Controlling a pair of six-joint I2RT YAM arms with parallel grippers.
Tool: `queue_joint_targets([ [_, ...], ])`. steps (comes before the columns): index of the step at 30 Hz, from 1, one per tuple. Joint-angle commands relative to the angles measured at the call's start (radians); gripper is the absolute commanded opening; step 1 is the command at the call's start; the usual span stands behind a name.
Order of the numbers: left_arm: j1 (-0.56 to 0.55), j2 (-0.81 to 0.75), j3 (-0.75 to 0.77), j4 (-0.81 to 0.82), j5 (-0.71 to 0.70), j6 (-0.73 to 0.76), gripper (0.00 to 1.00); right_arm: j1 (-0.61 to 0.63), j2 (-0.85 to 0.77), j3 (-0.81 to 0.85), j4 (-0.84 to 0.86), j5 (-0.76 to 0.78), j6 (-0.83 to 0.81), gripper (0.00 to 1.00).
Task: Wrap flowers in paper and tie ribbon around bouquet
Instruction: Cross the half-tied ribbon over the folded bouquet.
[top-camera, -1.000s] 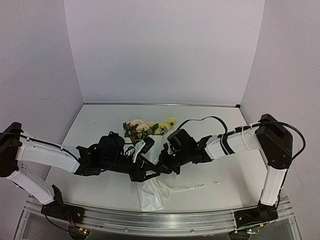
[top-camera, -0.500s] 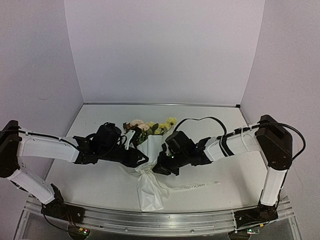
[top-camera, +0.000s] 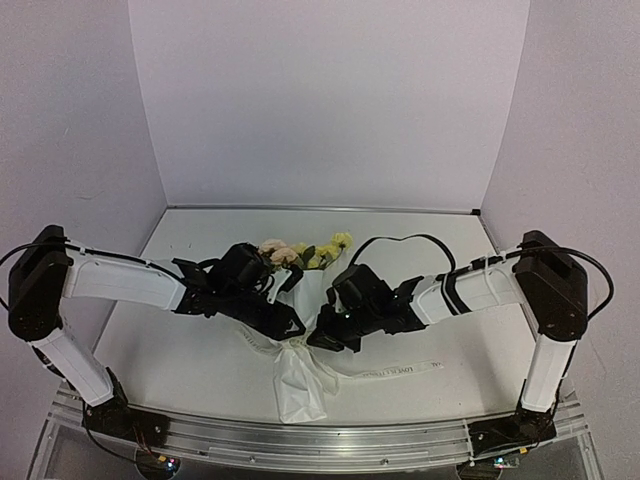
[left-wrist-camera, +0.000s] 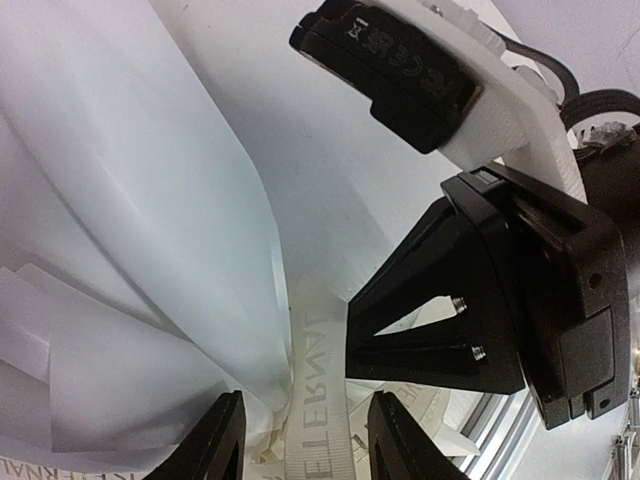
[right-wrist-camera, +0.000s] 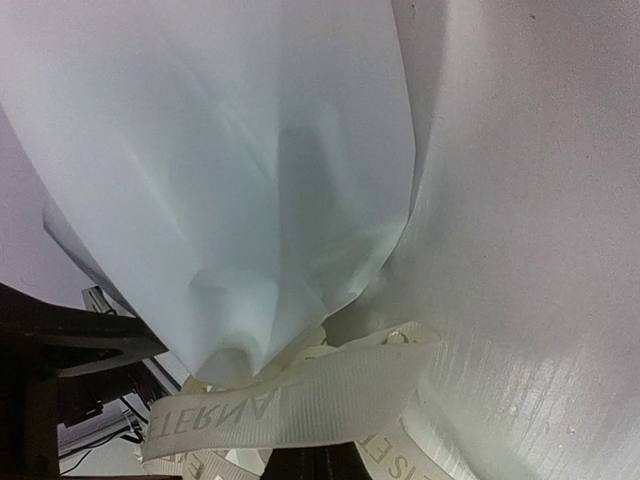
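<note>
The bouquet (top-camera: 300, 372) is lying at the middle of the worktop (top-camera: 180, 370), blooms pointing toward the far edge. The right pincer (top-camera: 318, 338) is clenching the ribbon (left-wrist-camera: 318, 400) at the neck of the paper (right-wrist-camera: 200, 200). The left pincer (left-wrist-camera: 305, 425) is standing released, its fingers straddling that ribbon.

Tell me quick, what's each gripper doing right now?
Left gripper: jaws open, straddling the ribbon without clamping it.
Right gripper: jaws shut on the ribbon.

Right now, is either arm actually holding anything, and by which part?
The right gripper, jaws shut, pinches the ribbon at the gathered neck of the paper. The left gripper only straddles the ribbon, jaws apart.
</note>
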Motion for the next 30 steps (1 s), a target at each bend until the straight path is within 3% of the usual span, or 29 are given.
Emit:
queue_joint_targets([
  [1,-0.015,0.016,0.061,-0.068,-0.009,0.045,0.43,0.005,-0.053,0.005,0.023,0.022,-0.007,0.00],
  [17,-0.020,-0.031,0.035,-0.024,-0.018,0.055,0.01,0.020,-0.046,0.024,0.024,0.026,-0.001,0.00],
  [30,-0.021,-0.140,-0.085,0.135,0.001,0.026,0.00,0.032,-0.070,-0.020,0.146,0.092,0.016,0.00],
])
